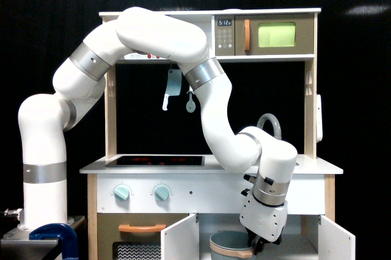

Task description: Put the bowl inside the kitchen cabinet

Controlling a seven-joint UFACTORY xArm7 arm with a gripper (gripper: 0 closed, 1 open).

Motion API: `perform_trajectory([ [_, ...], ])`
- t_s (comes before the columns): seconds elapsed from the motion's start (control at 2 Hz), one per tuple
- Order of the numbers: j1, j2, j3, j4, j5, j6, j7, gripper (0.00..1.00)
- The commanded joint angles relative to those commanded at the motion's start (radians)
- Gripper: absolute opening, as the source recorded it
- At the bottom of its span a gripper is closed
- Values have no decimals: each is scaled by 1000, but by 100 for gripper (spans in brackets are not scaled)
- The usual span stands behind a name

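A grey-blue bowl (231,244) with a tan-orange rim sits low in the frame, at about 6 o'clock, inside the open mouth of the white kitchen cabinet (305,235). Both cabinet doors stand swung outward, one at the bowl's 9 o'clock, one far out at its 3 o'clock. The gripper (256,249) reaches down from 12 o'clock and meets the bowl's rim at its 3 o'clock edge; it looks clamped on the rim, though the fingertips are too small to be certain. Above it, the white arm (214,113) arches back over the toy kitchen's counter (317,165). The bowl may tip or slip from so narrow a hold, or the wrist may knock the cabinet's top edge.
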Motion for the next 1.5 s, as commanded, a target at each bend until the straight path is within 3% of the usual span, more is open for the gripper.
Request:
perform_trajectory([
  [1.5,22,25,90,-11,-18,-87,85,0],
])
